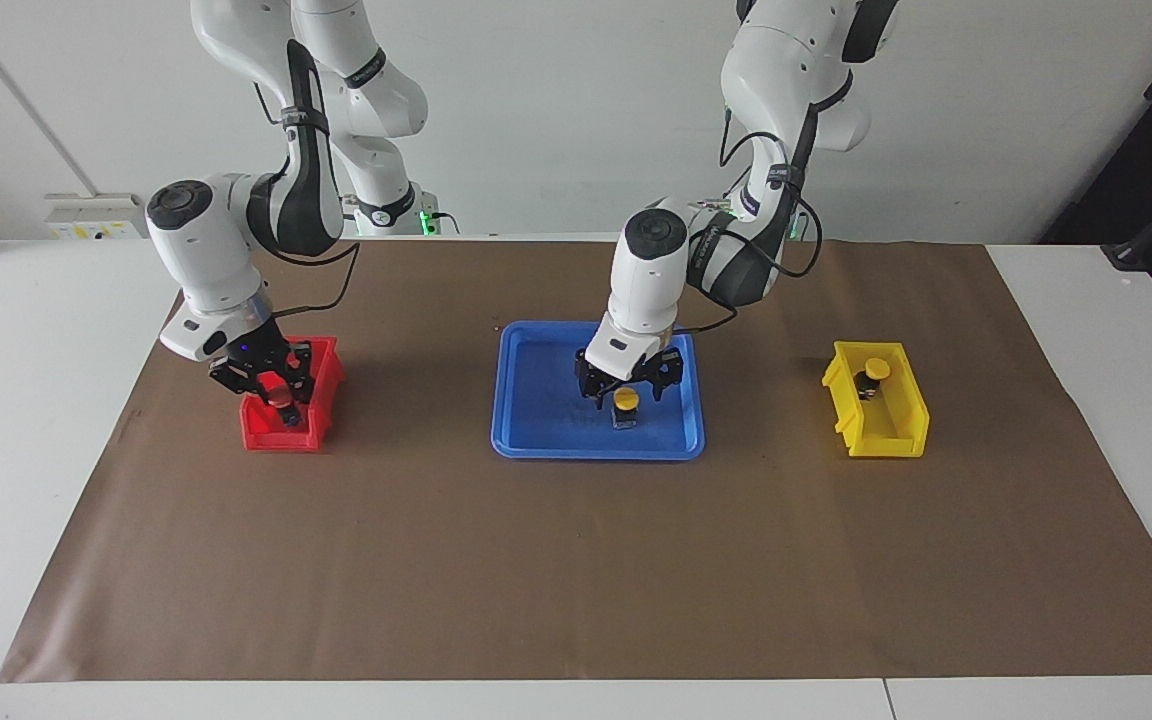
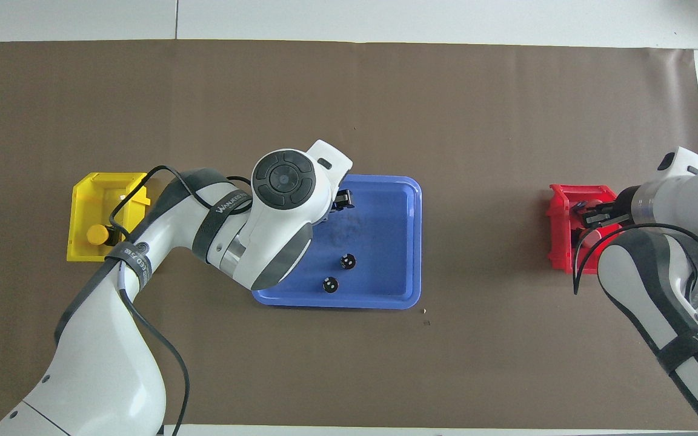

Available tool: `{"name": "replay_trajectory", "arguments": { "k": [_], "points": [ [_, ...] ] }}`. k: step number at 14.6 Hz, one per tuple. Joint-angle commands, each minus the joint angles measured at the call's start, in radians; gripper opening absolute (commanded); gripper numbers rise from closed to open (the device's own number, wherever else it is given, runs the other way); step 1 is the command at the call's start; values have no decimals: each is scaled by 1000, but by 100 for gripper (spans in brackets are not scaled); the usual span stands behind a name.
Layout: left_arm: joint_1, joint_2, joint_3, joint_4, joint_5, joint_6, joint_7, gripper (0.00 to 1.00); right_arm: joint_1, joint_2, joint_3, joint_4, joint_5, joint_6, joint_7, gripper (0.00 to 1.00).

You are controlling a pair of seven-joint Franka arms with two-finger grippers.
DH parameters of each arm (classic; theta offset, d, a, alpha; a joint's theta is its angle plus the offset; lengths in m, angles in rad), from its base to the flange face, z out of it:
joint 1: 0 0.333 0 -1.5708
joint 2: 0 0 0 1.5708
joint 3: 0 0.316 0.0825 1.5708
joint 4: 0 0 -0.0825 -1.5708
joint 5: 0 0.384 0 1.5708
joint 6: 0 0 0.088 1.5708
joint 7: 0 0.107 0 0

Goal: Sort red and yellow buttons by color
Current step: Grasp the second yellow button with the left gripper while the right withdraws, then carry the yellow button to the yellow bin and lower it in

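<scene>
Brown paper covers the white bench [image 1: 26, 420]. At its middle, the blue tray [image 1: 536, 400] sits under the left tool [image 1: 626, 392], fingers spread wide around a yellow button [image 1: 625, 405]. Another yellow button [image 1: 874, 374] sits in the yellow bin [image 1: 891, 425]. Over the red bin [image 1: 281, 432], the right tool [image 1: 276, 392] grips a red button [image 1: 283, 398].

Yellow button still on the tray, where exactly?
Facing view: yellow button stands in the blue tray, directly under the left gripper.
</scene>
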Motion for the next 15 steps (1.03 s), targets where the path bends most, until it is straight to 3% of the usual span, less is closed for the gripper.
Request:
{"name": "replay_trajectory", "arguments": {
  "k": [1,2,3,4,7,9,11,15],
  "points": [
    [-13,-23,12,-25,-21,16,-15,82,-10,-10,8,-18,20,19,-20,60],
    [-14,-23,12,-24,-49,19,-41,33,-10,-10,6,-14,20,16,-20,79],
    [-14,-23,13,-25,-55,29,-64,2,-11,-10,6,-3,20,5,-22,90],
    [-11,-22,13,-22,-58,37,-71,1,-13,-3,6,27,20,-28,-25,97],
    [7,-28,19,22,-58,-3,-60,1,-14,8,6,194,19,-229,-20,99],
    [56,-55,24,146,-53,-168,-49,1,-10,1,9,314,20,-368,-14,99],
    [126,-92,25,258,-60,-364,71,1,-7,-13,13,427,19,-528,61,99],
    [330,-178,25,223,-61,-491,422,1,-16,-50,8,639,17,-847,158,100]
  ]
}}
